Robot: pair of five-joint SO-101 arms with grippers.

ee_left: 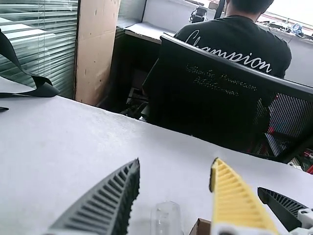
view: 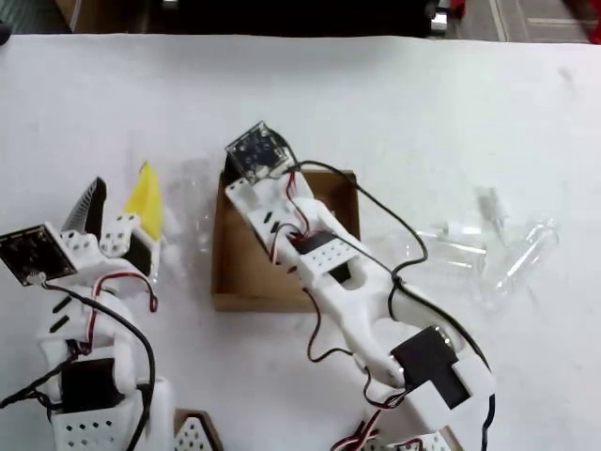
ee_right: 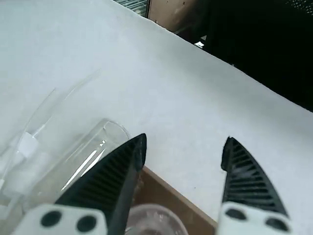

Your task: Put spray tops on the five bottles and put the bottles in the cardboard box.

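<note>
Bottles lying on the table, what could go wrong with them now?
The clear bottles beside the cardboard box lie on their sides, so a bump might roll them away. The left gripper is open with another bottle just ahead, close to the box; closing off-centre might push it away.

left gripper point(ee_left: 175, 164): one yellow ribbed finger point(ee_left: 234, 200), one dark grey ribbed finger point(ee_left: 107, 205). right gripper point(ee_right: 186, 139): both fingers black, ribbed. arms point(view: 352, 315) white, servos point(view: 427, 362) black, wires point(view: 311, 329) red and black. cardboard box point(view: 239, 272) brown. bottles point(view: 488, 249) clear. table point(view: 423, 113) white.
</note>
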